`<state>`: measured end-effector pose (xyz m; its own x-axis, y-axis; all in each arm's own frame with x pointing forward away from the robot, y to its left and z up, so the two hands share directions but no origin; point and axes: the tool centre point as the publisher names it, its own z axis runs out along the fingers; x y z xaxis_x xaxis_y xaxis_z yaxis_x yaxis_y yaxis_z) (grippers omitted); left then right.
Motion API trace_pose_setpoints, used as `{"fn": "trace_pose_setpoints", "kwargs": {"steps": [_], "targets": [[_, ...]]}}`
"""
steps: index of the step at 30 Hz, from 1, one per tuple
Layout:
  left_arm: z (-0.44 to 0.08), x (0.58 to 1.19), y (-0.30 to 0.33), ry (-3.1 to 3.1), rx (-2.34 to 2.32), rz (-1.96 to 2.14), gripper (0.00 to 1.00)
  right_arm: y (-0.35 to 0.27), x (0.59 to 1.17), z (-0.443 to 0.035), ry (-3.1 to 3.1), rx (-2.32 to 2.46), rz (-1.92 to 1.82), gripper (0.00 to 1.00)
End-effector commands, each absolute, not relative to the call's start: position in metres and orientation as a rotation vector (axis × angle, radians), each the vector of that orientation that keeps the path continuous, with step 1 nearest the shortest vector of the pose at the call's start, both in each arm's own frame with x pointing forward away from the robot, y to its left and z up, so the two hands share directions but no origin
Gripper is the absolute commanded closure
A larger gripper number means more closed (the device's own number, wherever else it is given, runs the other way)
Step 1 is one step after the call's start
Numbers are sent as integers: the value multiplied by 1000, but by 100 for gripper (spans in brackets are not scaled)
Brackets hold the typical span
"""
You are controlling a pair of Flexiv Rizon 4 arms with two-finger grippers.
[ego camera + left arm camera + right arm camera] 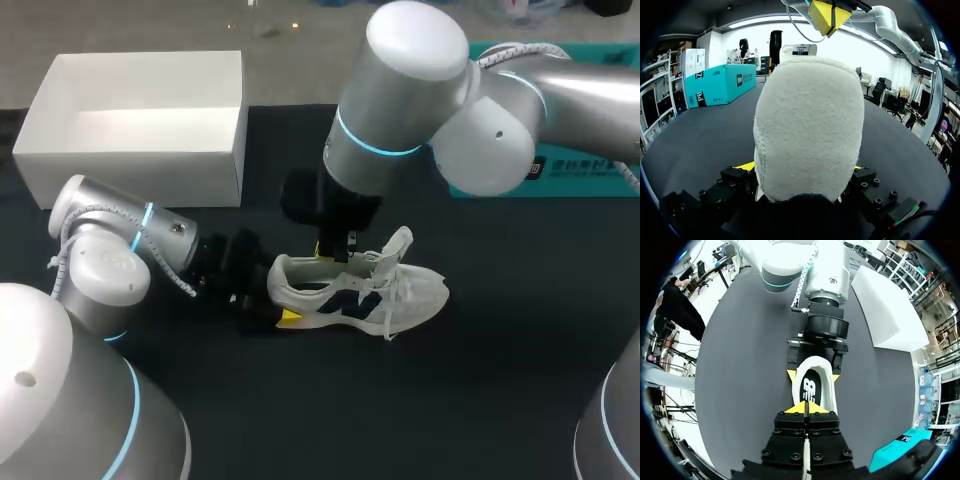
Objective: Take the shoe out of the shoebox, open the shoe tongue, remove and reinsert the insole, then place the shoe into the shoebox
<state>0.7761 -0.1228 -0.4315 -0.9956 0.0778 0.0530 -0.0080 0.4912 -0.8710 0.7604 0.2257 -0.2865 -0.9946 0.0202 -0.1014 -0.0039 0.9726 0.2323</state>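
Head view shows the white, navy-marked shoe [372, 295] upright, heel pinched by left gripper [281, 300]; right gripper [805, 408] pressed together.

Seen from above, the right arm [400, 100] covers most of the right gripper [337, 245] and much of a teal box [575, 165] behind it. From the left wrist, the heel of the shoe [810, 125] hides its front, and the left gripper [802, 172] shows only yellow slivers of its fingers [746, 166]. From the right wrist, the shoe's toe lies hidden under the right gripper.
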Motion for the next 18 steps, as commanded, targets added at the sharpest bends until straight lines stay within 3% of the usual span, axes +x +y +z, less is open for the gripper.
{"fn": "trace_pose_setpoints", "kwargs": {"steps": [1,18], "targets": [[-436,775,-120,-2640,-62,1539,100,243,770,-293,3062,41,267,100],[-436,775,-120,-2640,-62,1539,100,233,783,-314,2983,34,209,100]]}}
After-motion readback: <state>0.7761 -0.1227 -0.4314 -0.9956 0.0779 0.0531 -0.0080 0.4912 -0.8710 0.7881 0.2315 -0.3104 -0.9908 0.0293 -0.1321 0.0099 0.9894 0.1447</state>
